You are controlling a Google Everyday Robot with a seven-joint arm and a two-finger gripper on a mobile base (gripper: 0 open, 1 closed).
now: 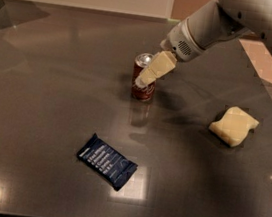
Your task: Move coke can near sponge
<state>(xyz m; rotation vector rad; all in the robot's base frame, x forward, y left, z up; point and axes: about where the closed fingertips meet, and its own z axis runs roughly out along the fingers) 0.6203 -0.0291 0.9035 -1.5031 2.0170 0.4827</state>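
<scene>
The coke can (139, 90), red-brown with a silver top, stands upright near the middle of the dark table (41, 97). My gripper (142, 79) comes in from the upper right on a white arm. Its cream fingers (155, 67) lie over the front of the can's upper right side. The pale yellow sponge (233, 125) lies on the table to the right, well apart from the can.
A flat dark-blue snack wrapper (107, 161) lies in front of the can, toward the near left. The table's right edge runs just past the sponge, with a pinkish floor (266, 58) beyond.
</scene>
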